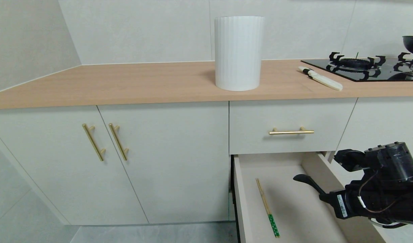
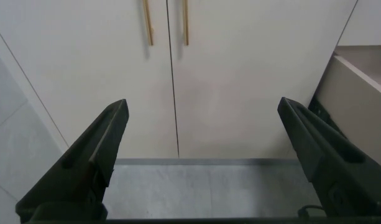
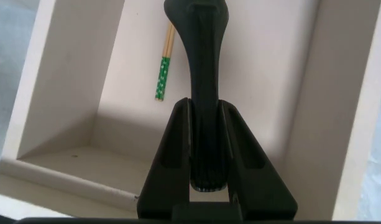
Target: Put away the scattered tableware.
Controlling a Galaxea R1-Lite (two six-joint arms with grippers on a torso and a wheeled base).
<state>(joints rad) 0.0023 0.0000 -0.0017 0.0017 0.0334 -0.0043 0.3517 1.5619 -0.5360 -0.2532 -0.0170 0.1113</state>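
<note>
My right gripper point(image 1: 329, 199) point(image 3: 206, 115) hovers above the open drawer point(image 1: 239, 192) point(image 3: 47, 93), shut on the handle of a black spoon point(image 1: 305, 181) point(image 3: 199, 50). The spoon's end points out over the drawer's floor. A pair of wooden chopsticks with green ends point(image 1: 267, 207) point(image 3: 163, 65) lies inside the drawer, left of the spoon. A white-handled knife point(image 1: 320, 78) lies on the wooden counter point(image 1: 142, 82) beside the stove. My left gripper point(image 2: 202, 109) is open and holds nothing, low down in front of the cabinet doors point(image 2: 171, 74).
A tall white ribbed container point(image 1: 239, 53) stands on the counter above the drawers. A black gas stove point(image 1: 364, 67) is at the far right. A closed drawer with a gold handle point(image 1: 290, 132) sits just above the open one.
</note>
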